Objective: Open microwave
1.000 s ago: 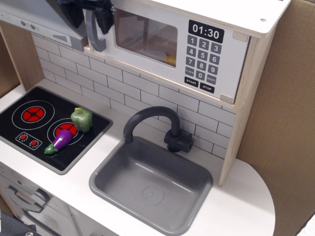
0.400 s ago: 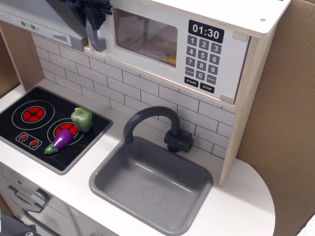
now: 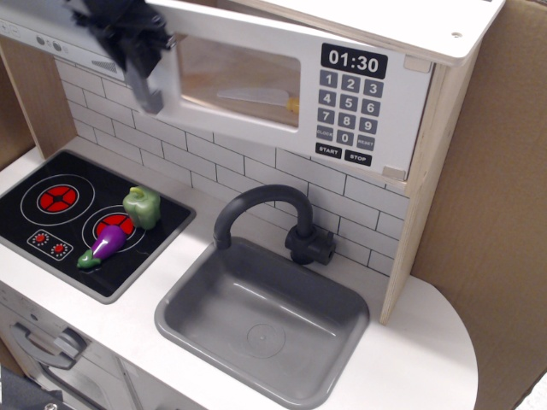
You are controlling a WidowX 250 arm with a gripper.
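Note:
The toy microwave (image 3: 282, 77) sits at the top under a wooden shelf. It has a white door with a clear window, a black keypad and a clock display reading 01:30. The door stands partly open, its left edge swung out toward me. My black gripper (image 3: 132, 38) is at the door's top left, blurred, and shut on the grey vertical bar handle (image 3: 144, 85). A yellowish item shows dimly through the window.
A grey range hood (image 3: 51, 30) is at the top left. Below are a black stovetop (image 3: 77, 218) with a green pepper (image 3: 142, 207) and a purple eggplant (image 3: 104, 246), a grey sink (image 3: 261, 320) with a dark faucet (image 3: 256, 209), and a cardboard wall (image 3: 504, 213) at right.
The gripper has moved left and toward me with the handle in it, and the microwave door has swung from nearly closed to partly open.

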